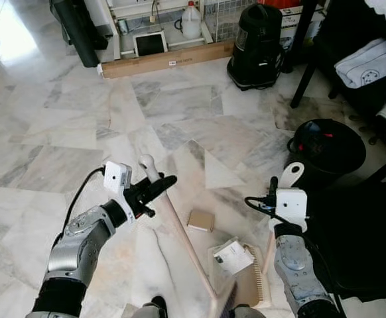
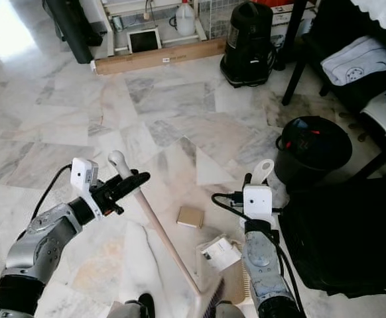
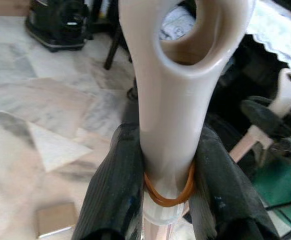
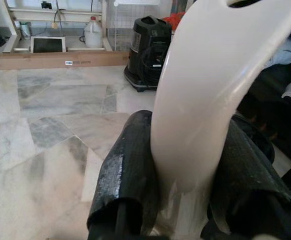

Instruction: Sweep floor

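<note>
Broom leans across the floor in front of me, its brush down by my feet. My left gripper squeezes its top end tight. My right gripper squeezes the dustpan handle. A small box and a paper lie near the pan. If I push too hard, the box could slide away past the pan.

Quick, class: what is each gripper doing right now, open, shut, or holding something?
Left gripper: shut on the broom handle.
Right gripper: shut on the dustpan handle.
</note>
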Controlling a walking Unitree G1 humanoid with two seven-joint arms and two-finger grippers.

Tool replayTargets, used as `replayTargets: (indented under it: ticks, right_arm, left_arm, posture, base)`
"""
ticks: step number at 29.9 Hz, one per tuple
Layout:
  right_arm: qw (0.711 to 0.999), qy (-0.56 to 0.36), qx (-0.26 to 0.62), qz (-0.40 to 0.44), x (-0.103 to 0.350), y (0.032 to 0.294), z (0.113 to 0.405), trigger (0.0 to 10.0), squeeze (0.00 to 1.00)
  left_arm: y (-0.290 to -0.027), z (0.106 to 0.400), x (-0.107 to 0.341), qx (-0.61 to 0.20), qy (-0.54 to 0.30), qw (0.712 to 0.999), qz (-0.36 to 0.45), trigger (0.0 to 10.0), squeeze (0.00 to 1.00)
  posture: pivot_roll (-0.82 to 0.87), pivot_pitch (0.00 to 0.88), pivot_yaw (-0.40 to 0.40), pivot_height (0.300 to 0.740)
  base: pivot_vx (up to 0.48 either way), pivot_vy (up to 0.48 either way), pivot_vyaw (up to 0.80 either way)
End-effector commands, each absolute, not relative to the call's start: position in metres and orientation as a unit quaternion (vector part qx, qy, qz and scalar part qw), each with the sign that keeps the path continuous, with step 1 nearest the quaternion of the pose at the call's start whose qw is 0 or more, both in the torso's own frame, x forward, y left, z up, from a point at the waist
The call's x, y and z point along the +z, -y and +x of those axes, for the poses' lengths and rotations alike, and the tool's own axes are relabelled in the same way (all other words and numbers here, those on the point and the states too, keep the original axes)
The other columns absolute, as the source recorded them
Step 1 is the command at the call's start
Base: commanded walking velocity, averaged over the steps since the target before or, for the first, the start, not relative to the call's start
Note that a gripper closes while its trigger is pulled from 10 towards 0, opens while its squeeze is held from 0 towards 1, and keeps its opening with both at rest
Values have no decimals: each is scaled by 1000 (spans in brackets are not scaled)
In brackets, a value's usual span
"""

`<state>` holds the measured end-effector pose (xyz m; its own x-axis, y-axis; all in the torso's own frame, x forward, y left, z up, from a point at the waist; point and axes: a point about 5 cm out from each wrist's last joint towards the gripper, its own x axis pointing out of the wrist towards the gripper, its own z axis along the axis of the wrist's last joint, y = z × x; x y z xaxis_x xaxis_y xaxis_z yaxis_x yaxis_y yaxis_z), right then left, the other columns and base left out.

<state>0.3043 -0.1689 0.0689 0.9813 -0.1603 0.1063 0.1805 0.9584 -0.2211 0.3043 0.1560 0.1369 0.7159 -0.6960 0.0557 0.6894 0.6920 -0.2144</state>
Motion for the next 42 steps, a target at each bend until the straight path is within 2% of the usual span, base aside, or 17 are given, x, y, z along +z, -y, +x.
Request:
replayTargets:
  ticks: [1, 6, 9, 16, 26, 37, 42]
  right_arm:
    - [988, 7, -87, -127, 53, 171, 298, 10000, 0]
    - [988, 11, -87, -125, 56, 171, 302, 10000, 0]
    - [988, 11, -89, -125, 56, 171, 303, 10000, 0]
    - [988, 10, -90, -121, 55, 170, 306, 10000, 0]
    - [988, 8, -92, -122, 53, 170, 305, 10000, 0]
    - [983, 10, -122, -136, 52, 180, 302, 10000, 0]
    - [980, 8, -137, -146, 52, 184, 302, 10000, 0]
  left_arm:
    - [-164, 302, 148, -370, 2, 924, -94, 10000, 0]
    - [-176, 309, 160, -299, 47, 950, -70, 10000, 0]
    - [-182, 311, 174, -245, 90, 961, -86, 10000, 0]
    - [-186, 308, 186, -176, 142, 970, -95, 10000, 0]
    - [-185, 312, 186, -119, 157, 979, -58, 10000, 0]
    - [-182, 303, 154, -85, 120, 989, -12, 10000, 0]
    - [-183, 300, 148, -78, 114, 990, -7, 10000, 0]
  posture:
    - [77, 158, 44, 740]
    - [78, 143, 46, 740]
    - [85, 135, 48, 740]
    - [91, 128, 50, 740]
    - [94, 138, 54, 740]
    - [90, 145, 55, 740]
    - [91, 144, 55, 740]
  base:
    - [0, 0, 0]
    - [0, 0, 0]
    - [0, 0, 0]
    - [0, 0, 0]
    - [0, 0, 0]
    - [0, 0, 0]
    - [379, 0, 0]
